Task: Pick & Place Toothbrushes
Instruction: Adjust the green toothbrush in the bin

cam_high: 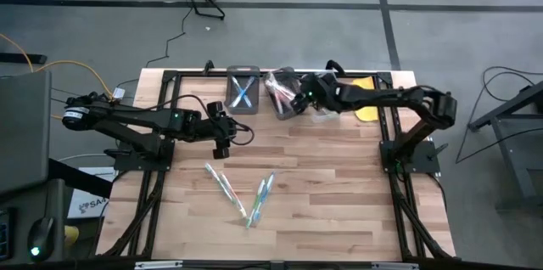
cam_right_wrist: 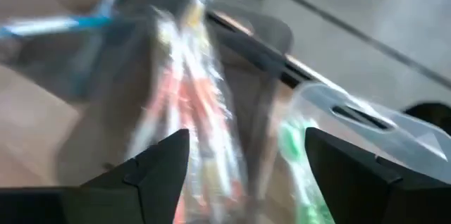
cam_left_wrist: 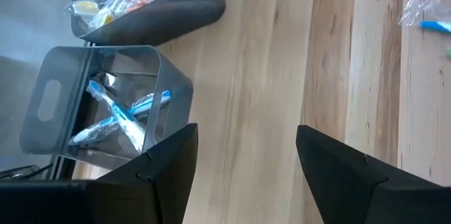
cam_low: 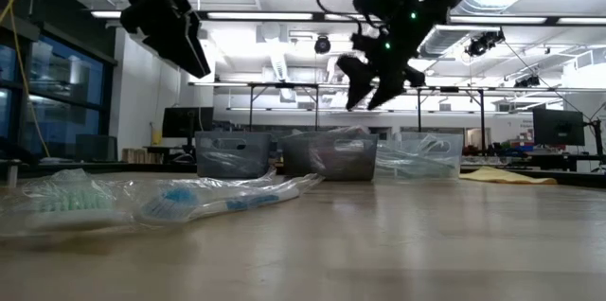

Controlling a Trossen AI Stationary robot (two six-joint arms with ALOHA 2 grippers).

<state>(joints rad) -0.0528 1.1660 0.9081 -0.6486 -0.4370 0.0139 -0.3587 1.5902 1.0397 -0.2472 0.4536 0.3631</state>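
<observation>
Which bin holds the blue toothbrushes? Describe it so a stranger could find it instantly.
Look along the far edge of the wooden table, where three bins stand in a row. It is the grey bin on the left arm's side, holding crossed blue toothbrushes; the middle bin holds orange-red ones.

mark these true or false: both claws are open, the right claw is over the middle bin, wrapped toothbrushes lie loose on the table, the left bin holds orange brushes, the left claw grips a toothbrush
1. Both claws are open. True: the left claw and the right claw each show parted fingers with nothing between them.
2. The right claw is over the middle bin. True.
3. Wrapped toothbrushes lie loose on the table. True.
4. The left bin holds orange brushes. False: its brushes are blue; the orange ones are in the middle bin.
5. The left claw grips a toothbrush. False: it is empty, above bare table.
</observation>
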